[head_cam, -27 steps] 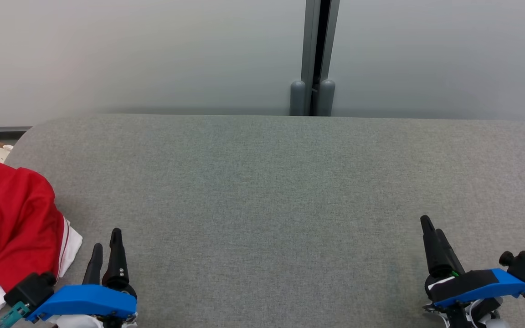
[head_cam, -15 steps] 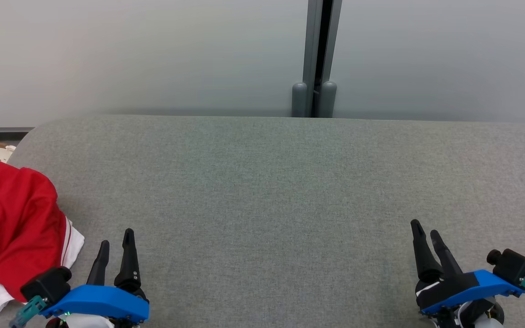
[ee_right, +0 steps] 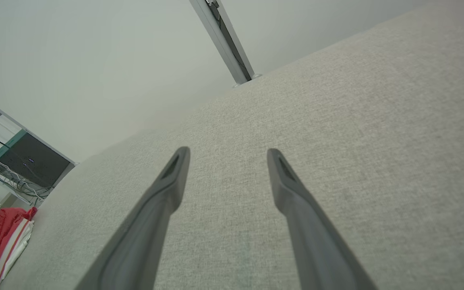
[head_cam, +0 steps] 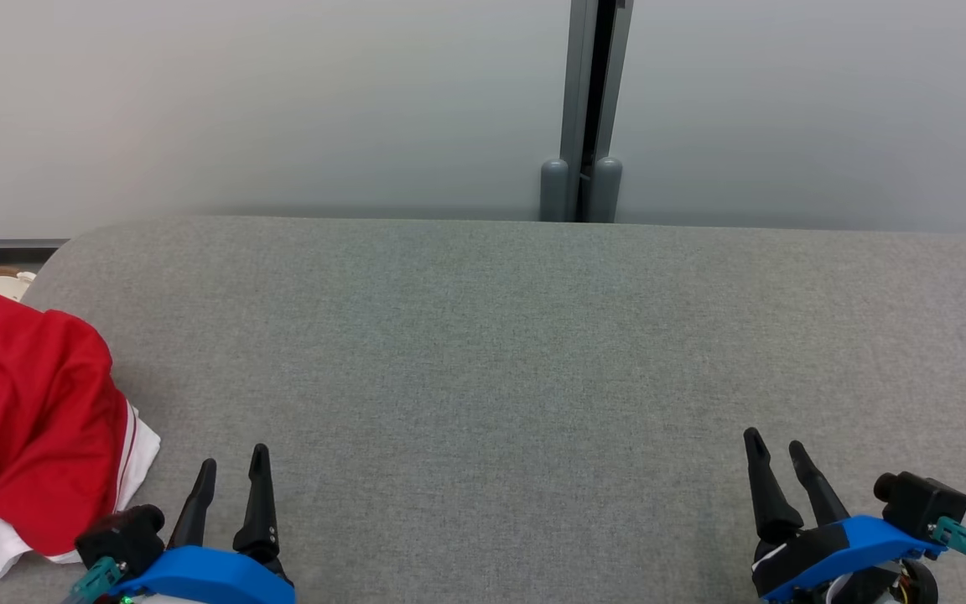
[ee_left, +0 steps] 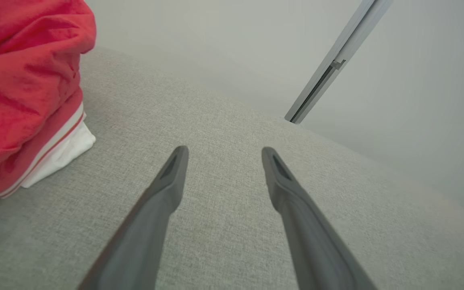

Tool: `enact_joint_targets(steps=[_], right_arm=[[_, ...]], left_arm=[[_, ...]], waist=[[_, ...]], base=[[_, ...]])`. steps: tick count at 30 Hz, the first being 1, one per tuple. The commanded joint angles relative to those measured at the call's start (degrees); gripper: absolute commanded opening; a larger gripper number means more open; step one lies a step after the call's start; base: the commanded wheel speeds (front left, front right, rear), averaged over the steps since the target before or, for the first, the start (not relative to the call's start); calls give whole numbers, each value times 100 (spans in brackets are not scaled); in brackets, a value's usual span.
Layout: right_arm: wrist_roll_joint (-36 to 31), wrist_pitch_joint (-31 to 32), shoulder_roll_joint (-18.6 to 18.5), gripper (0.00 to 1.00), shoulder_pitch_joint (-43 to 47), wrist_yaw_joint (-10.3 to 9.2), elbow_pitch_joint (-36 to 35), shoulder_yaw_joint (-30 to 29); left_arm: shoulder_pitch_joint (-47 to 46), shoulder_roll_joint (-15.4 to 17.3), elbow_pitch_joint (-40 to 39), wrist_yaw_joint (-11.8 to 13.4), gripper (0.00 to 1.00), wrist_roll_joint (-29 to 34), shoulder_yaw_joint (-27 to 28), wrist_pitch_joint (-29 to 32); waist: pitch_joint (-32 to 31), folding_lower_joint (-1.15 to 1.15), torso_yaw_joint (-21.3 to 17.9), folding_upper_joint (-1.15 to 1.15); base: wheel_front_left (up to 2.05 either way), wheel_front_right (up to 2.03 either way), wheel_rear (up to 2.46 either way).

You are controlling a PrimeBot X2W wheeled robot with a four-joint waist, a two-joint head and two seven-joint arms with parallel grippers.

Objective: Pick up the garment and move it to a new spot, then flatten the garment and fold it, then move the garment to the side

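Garment (head_cam: 30,419) bunched far left | left gripper (head_cam: 234,455) parted, empty | right gripper (head_cam: 774,438) parted, empty

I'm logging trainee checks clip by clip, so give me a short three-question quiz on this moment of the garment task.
1. True or false: the left gripper is holding the red garment.
2. Where on the grey cushion does the garment lie? A) its left end B) its middle C) its right end
3. Fill in: the right gripper is ____ (open or shut).
Key: 1 false; 2 A; 3 open.
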Motion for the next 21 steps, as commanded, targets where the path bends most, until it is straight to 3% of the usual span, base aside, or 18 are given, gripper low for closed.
enact_joint_targets(steps=[1,21], right_arm=[[-118,-43,-2,100,-23,11,-14,4],[-1361,-318,1,100,-144,13,122,-128]], left_arm=[[-29,26,-25,-38,100,113,-5,-47],[-141,31,37,-38,100,1248,52,-315]], waist=[[1,0,2,0],[47,0,42,0]], base=[[0,0,0],[0,0,0]])
